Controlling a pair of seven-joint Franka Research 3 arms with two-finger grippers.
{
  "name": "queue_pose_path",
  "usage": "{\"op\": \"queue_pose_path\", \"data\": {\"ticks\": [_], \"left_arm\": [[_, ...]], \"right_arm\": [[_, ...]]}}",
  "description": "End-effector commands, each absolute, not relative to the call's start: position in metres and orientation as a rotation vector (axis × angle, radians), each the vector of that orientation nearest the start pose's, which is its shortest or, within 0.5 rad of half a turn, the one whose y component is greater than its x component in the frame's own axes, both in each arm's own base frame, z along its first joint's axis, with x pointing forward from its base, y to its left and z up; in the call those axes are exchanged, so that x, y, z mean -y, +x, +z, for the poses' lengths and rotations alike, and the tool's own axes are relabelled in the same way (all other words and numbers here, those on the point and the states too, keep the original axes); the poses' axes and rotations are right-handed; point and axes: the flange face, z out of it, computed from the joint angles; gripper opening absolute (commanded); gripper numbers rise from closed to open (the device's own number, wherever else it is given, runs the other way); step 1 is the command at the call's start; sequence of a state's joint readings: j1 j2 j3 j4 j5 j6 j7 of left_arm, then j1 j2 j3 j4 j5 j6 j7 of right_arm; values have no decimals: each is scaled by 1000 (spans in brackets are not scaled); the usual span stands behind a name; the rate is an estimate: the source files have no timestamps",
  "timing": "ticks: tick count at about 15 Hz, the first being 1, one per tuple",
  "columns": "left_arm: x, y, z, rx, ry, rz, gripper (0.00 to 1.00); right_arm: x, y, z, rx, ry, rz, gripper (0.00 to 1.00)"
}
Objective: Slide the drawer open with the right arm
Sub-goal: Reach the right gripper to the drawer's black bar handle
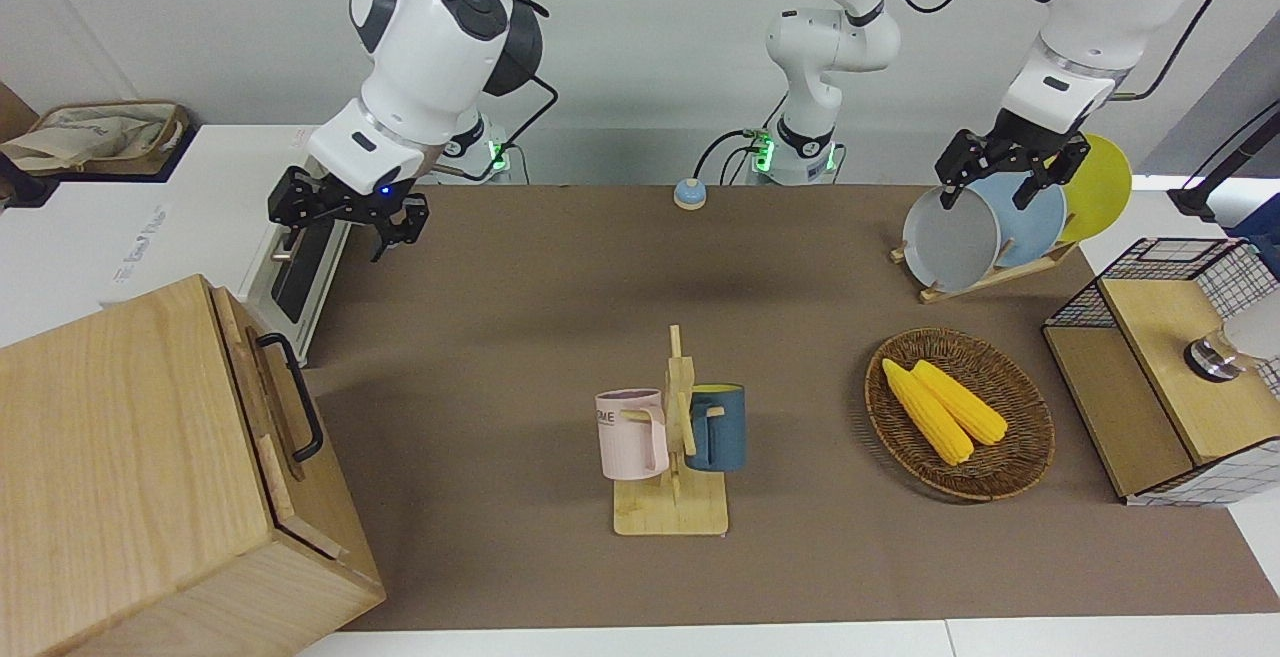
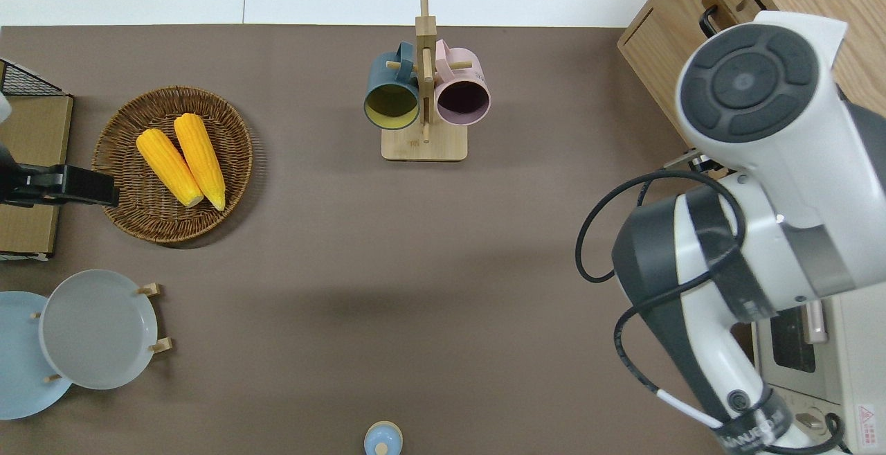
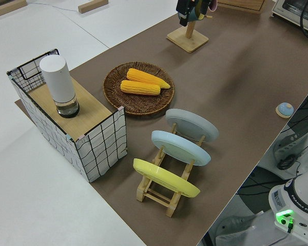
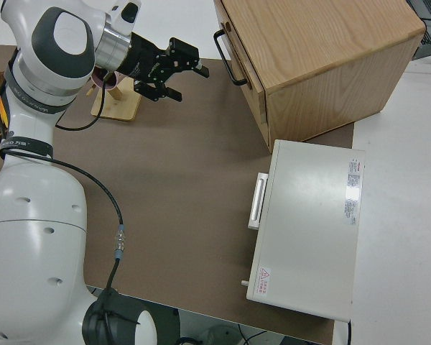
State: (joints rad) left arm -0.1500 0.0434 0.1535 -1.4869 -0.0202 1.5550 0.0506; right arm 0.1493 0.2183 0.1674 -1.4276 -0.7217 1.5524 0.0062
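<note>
The drawer [image 1: 262, 377] is the wide top front of the pale wooden cabinet [image 1: 120, 457] at the right arm's end of the table. It looks shut, and its black bar handle [image 1: 292, 395] [image 4: 228, 52] [image 2: 707, 19] is free. My right gripper [image 1: 345, 227] [image 4: 178, 74], with a blue light on its wrist, hangs open in the air and holds nothing. In the right side view it sits between the mug rack and the cabinet, well short of the handle. The overhead view hides it under the arm's own joints. The left arm is parked, its gripper [image 1: 990, 192] open.
A white toaster oven [image 1: 290, 277] [image 4: 309, 230] stands beside the cabinet, nearer to the robots. A mug rack [image 1: 670, 437] holds two mugs mid-table. Toward the left arm's end are a wicker basket [image 1: 1030, 457] with corn, a plate rack [image 1: 985, 227] and a wire-mesh box [image 1: 1160, 377].
</note>
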Motion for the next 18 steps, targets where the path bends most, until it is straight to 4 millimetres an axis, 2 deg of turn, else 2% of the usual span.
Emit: {"op": "queue_pose_path", "data": {"ticks": [1, 6, 11, 14, 18], "left_arm": [[2, 571, 641, -88, -3139, -52, 995], [2, 571, 641, -88, -3137, -52, 998], [2, 571, 641, -88, -3137, -52, 998], [2, 571, 641, -88, -3139, -52, 998], [2, 571, 641, -88, -3139, -52, 995]], "right_arm": [[-138, 622, 570, -395, 2291, 66, 990], [-150, 637, 531, -390, 2084, 93, 987], [-165, 650, 501, -405, 1913, 137, 987], [-165, 655, 482, -395, 1809, 172, 987], [-167, 665, 448, -388, 1708, 212, 985]]}}
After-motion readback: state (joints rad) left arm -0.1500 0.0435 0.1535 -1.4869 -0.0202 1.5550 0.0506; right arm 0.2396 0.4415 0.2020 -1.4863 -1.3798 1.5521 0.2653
